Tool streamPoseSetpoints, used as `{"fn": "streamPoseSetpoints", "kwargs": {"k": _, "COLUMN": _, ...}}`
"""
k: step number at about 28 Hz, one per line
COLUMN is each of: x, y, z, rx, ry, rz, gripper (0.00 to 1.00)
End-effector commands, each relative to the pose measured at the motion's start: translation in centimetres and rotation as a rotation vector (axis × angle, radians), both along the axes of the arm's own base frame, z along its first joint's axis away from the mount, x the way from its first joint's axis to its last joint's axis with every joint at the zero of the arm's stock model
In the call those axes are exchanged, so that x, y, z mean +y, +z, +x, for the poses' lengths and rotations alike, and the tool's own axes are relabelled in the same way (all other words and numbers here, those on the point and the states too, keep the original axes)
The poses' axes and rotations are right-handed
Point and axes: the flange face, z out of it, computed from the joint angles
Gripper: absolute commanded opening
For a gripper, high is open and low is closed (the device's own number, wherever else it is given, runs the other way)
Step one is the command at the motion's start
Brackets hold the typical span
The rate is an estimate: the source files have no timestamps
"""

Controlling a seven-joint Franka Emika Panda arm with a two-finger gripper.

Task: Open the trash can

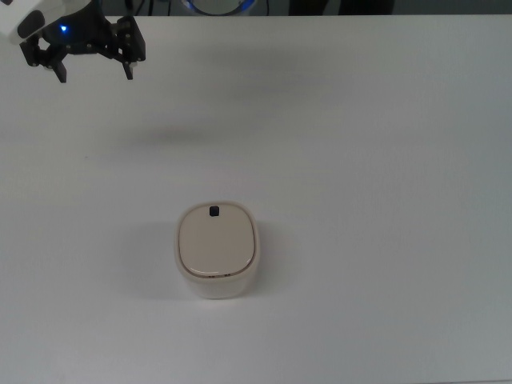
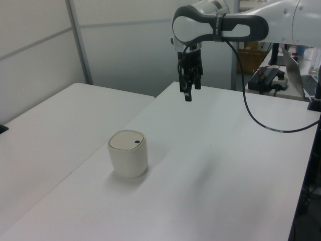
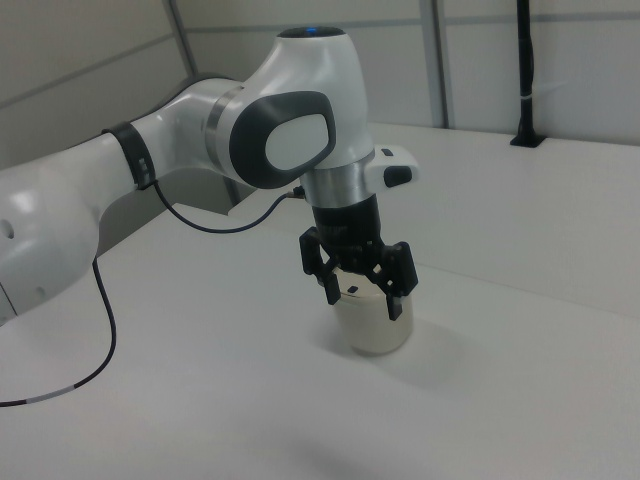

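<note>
Trash can (image 1: 217, 250) first: in the top view you find it standing on the white desk (image 1: 384, 160), a little toward the top view's left of centre and in the lower half, lid closed and flat, with the small black button (image 1: 214, 211) at the lid's far edge. Your gripper (image 1: 94, 74) sits well apart from it in the top view's upper left corner, its fingers spread wide and holding nothing. Nothing else lies near the bin, so your path to it looks clear.

In the left view you see the bin upright on the desk with the button on the lid edge turned toward the arm, which probably suits a press from above. The gripper hangs high over the desk, pointing straight down, well behind the bin and not touching anything.

In the right view the gripper stands in front of the bin from the camera's side and hides part of its top, but you can still see the button there; the fingers show apart and empty. Judging by this, the approach is not yet made: you would need to travel over the button and descend onto it.
</note>
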Motion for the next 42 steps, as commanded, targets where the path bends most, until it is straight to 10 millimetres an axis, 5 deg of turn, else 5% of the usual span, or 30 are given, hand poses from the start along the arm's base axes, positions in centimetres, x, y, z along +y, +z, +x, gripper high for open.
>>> {"fn": "streamPoseSetpoints", "kwargs": {"k": 1, "x": -0.1, "y": 0.3, "z": -0.4, "rx": 0.007, "ry": 0.021, "rz": -0.008, "gripper": 0.99}}
{"fn": "streamPoseSetpoints", "kwargs": {"k": 4, "x": -0.2, "y": 0.4, "z": -0.4, "rx": 0.006, "ry": 0.028, "rz": -0.017, "gripper": 0.91}}
{"fn": "streamPoseSetpoints", "kwargs": {"k": 6, "x": -0.3, "y": 0.4, "z": -0.3, "rx": 0.005, "ry": 0.051, "rz": -0.014, "gripper": 0.76}}
{"fn": "streamPoseSetpoints", "kwargs": {"k": 7, "x": -0.2, "y": 0.1, "z": -0.2, "rx": 0.005, "ry": 0.078, "rz": -0.003, "gripper": 0.57}}
{"fn": "streamPoseSetpoints", "kwargs": {"k": 12, "x": 0.4, "y": -0.2, "z": 0.2, "rx": 0.006, "ry": 0.089, "rz": 0.000, "gripper": 0.16}}
{"fn": "streamPoseSetpoints", "kwargs": {"k": 13, "x": 0.7, "y": 0.0, "z": 0.5, "rx": -0.013, "ry": 0.091, "rz": -0.004, "gripper": 0.00}}
{"fn": "streamPoseSetpoints", "kwargs": {"k": 23, "x": 2.1, "y": 1.2, "z": 2.0, "rx": -0.138, "ry": 0.109, "rz": 0.041, "gripper": 0.00}}
{"fn": "streamPoseSetpoints", "kwargs": {"k": 31, "x": 4.9, "y": 0.3, "z": 5.2, "rx": -0.293, "ry": 0.110, "rz": 0.114, "gripper": 0.00}}
{"fn": "streamPoseSetpoints", "kwargs": {"k": 36, "x": 6.1, "y": -1.2, "z": 6.4, "rx": -0.315, "ry": 0.122, "rz": 0.128, "gripper": 0.00}}
{"fn": "streamPoseSetpoints", "kwargs": {"k": 42, "x": 8.8, "y": -5.3, "z": 8.9, "rx": -0.327, "ry": 0.154, "rz": 0.138, "gripper": 0.00}}
